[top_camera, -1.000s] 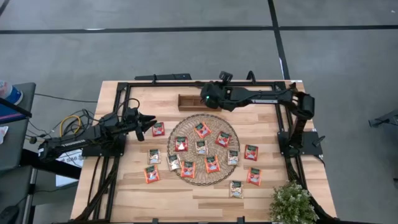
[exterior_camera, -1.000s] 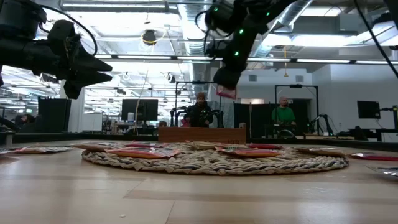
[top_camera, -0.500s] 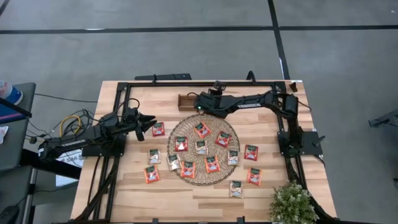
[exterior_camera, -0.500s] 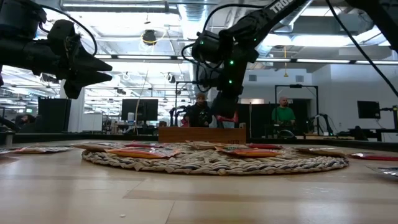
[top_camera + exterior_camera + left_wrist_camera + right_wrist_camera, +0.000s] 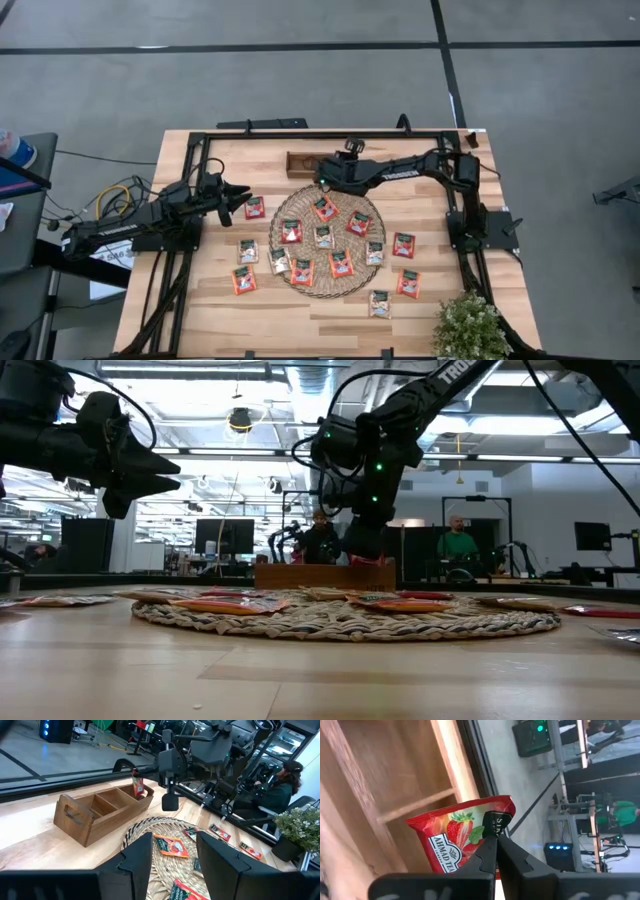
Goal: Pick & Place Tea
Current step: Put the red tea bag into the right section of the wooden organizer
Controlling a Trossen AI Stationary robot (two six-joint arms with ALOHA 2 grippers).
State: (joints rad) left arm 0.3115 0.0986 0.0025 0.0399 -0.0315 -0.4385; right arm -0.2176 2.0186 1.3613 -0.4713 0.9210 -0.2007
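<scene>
Right gripper (image 5: pixel 496 836) is pinched shut on a red tea packet (image 5: pixel 462 837), hanging edge-down right above the wooden box (image 5: pixel 102 810), at its end nearest the mat. Left gripper (image 5: pixel 240 197) sits open, well off from the box.

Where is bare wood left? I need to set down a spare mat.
Free: the near strip between the woven mat and the table edge, left of the plant. Crowded: the mat and both flanks, dotted with tea sachets, and the far side by the tray.
</scene>
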